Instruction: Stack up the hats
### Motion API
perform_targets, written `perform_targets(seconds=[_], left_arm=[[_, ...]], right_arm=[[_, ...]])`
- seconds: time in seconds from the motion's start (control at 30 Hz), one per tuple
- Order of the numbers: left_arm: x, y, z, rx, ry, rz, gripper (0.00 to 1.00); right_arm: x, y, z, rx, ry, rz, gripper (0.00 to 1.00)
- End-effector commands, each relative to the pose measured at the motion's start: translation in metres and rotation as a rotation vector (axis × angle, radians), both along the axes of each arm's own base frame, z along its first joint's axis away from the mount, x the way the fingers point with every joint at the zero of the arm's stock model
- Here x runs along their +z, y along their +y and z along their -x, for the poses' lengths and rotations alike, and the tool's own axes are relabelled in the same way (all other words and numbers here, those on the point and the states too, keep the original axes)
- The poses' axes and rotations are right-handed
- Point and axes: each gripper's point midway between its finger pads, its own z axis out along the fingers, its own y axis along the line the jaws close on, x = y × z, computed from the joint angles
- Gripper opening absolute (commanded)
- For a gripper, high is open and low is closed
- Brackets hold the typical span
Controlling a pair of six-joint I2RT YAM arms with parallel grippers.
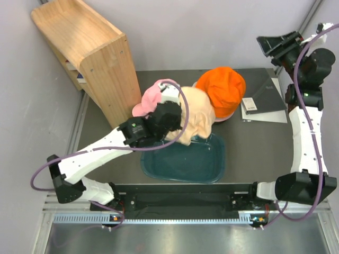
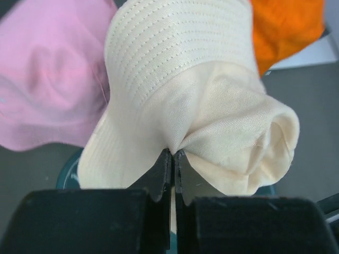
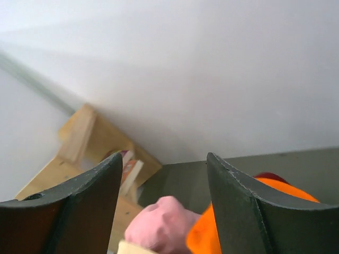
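My left gripper (image 1: 177,132) is shut on the beige hat (image 1: 197,114), pinching a fold of its cloth (image 2: 212,132) and holding it above the tub, between the pink hat (image 1: 148,98) and the orange hat (image 1: 222,89). The orange hat sits on a maroon one whose rim barely shows beneath it. In the left wrist view the pink hat (image 2: 47,79) is at the left and the orange hat (image 2: 286,26) at the top right. My right gripper (image 1: 275,45) is open and empty, raised at the back right; its view shows the pink hat (image 3: 161,225) and orange hat (image 3: 204,238) below.
A dark teal plastic tub (image 1: 185,159) lies at the front middle. A wooden shelf (image 1: 87,53) with books stands at the back left. A grey folder with papers (image 1: 265,95) lies at the back right.
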Motion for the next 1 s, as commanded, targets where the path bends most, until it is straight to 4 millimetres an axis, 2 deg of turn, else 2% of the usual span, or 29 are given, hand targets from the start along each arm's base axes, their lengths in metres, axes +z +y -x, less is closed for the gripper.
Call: perform_targets(seconds=[0.0,0.03,0.07,0.13,0.17,0.23,0.27,0.33,0.37,0.43,0.47,0.67,0.73,0.9,0.97], left_arm=[[0.093,0.000,-0.021,-0.072,-0.202,0.183,0.00],[0.098,0.002,-0.022,-0.079,-0.211,0.186,0.00],[0.108,0.005,-0.024,-0.079,-0.228,0.192,0.00],[0.114,0.012,-0.028,-0.053,-0.236,0.194,0.00],[0.123,0.019,-0.032,-0.028,-0.249,0.212,0.00],[0.126,0.026,-0.038,0.004,-0.252,0.219,0.00],[0.127,0.031,-0.044,0.031,-0.247,0.235,0.00],[0.125,0.035,-0.051,0.058,-0.233,0.243,0.00],[0.124,0.038,-0.056,0.081,-0.224,0.255,0.00],[0.123,0.041,-0.060,0.107,-0.219,0.269,0.00],[0.122,0.043,-0.062,0.125,-0.210,0.287,0.00],[0.120,0.045,-0.072,0.162,-0.200,0.329,0.00],[0.118,0.044,-0.074,0.167,-0.195,0.337,0.00],[0.116,0.044,-0.074,0.160,-0.190,0.347,0.00],[0.116,0.046,-0.074,0.163,-0.190,0.348,0.00]], right_arm=[[0.040,0.059,0.026,0.221,-0.160,0.103,0.65],[0.044,0.071,0.032,0.277,-0.193,0.116,0.65],[0.039,0.084,0.035,0.325,-0.193,0.115,0.66],[0.034,0.098,0.039,0.383,-0.191,0.112,0.66],[0.028,0.113,0.043,0.428,-0.177,0.106,0.66],[0.018,0.127,0.046,0.466,-0.152,0.098,0.66],[0.008,0.141,0.052,0.506,-0.130,0.095,0.66],[-0.009,0.153,0.057,0.532,-0.086,0.097,0.66],[-0.014,0.167,0.068,0.565,-0.071,0.105,0.66],[-0.033,0.175,0.071,0.566,-0.041,0.138,0.66],[-0.036,0.184,0.080,0.583,-0.039,0.150,0.66],[-0.072,0.199,0.104,0.600,0.018,0.266,0.65],[-0.090,0.202,0.105,0.601,0.060,0.311,0.63],[-0.105,0.210,0.105,0.618,0.072,0.362,0.59],[-0.119,0.213,0.103,0.625,0.108,0.393,0.57]])
